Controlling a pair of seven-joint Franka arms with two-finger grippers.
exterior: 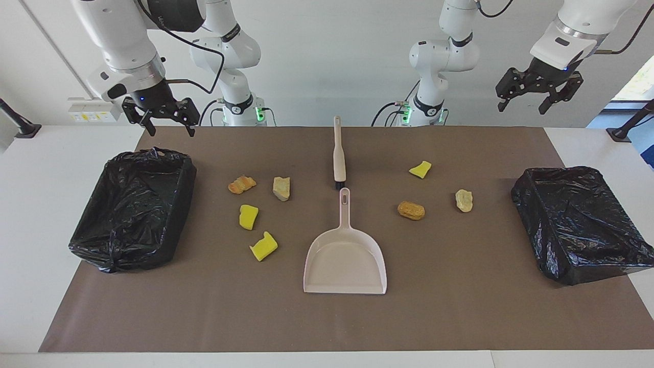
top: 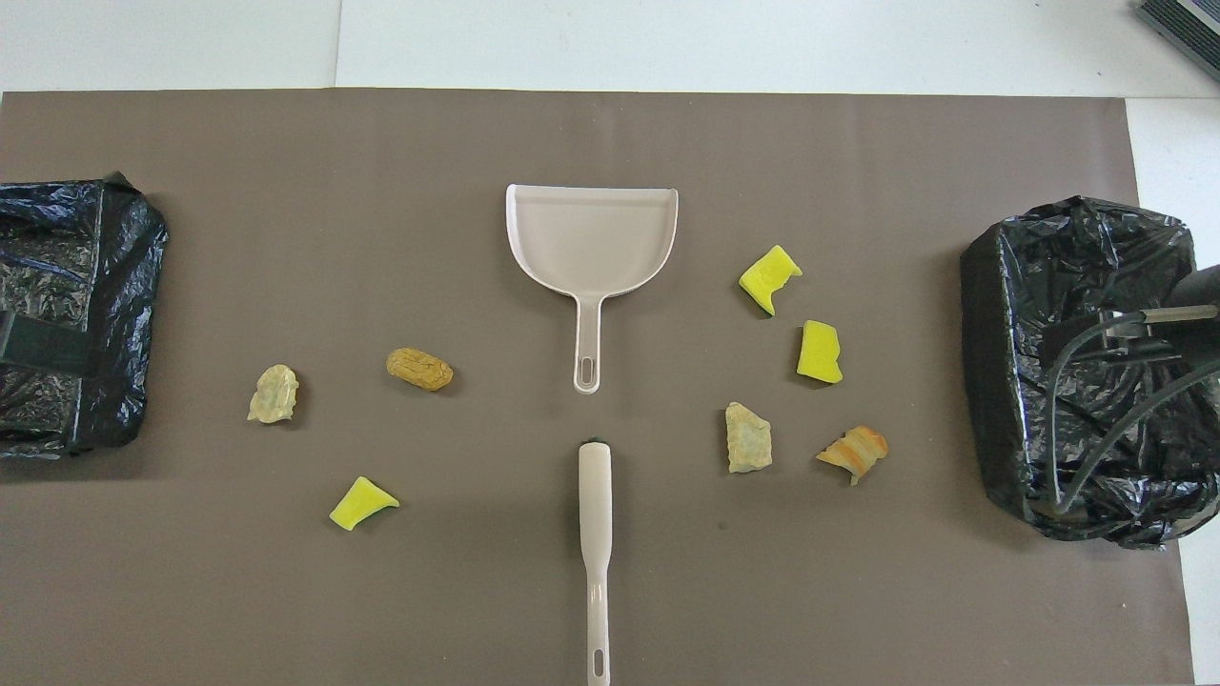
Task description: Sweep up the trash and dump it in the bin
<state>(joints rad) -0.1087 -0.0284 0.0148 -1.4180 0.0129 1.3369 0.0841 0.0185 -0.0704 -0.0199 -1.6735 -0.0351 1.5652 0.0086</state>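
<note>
Brown mat under cream dustpan, brush

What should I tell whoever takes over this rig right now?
Left gripper: open, raised over the table's edge at its own end, waiting.
Right gripper: open, raised by the bin at its end.
Trash: seven scraps on the mat, four toward the right arm's end, three toward the left arm's.
Dustpan and brush lie mid-table, untouched. Second bin at the left arm's end.
Done: nothing. Left: sweep, dump.

Seven trash scraps are lying scattered around the cream dustpan and brush (dustpan handle facing the brush's bristle end), with black-lined bins sitting at both counter ends.
</note>
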